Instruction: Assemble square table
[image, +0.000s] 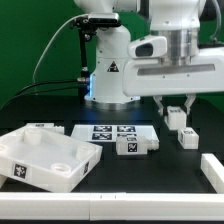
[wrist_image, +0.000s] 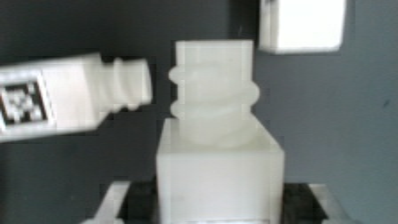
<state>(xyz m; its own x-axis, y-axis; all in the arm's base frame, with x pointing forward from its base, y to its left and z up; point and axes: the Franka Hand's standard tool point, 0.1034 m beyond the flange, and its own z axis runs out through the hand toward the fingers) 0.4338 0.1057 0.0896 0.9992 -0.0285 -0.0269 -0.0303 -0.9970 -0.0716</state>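
Step in hand, as we read it: get one leg off the worktop and over to the tabletop (image: 32, 150), which sits at the front corner on the exterior view's left. We'd judge the task early, since no leg is in the top yet.

The gripper (image: 178, 108) is near the worktop's edge on the exterior view's right, well apart from the top. Its jaws are clamped on the square body of the held leg (wrist_image: 217, 155), and the threaded end sticks out free beyond the fingers (wrist_image: 128, 205). The leg is clear of the surface.

To do it well:
- Keep the leg lifted. A neighbour leg (wrist_image: 63, 92) lies w/ its neck just beside the held leg's thread, but the held leg is already lifted clear of it.
- Grip the flat sides, not the thread.
- Carry across above the marker board (image: 100, 130) and the board leg (image: 133, 146) at its front edge.

Arm pose: wrist approx vertical, fingers pointing down, forearm dropping in from above. The robot base (image: 108, 70) is at mid back edge.
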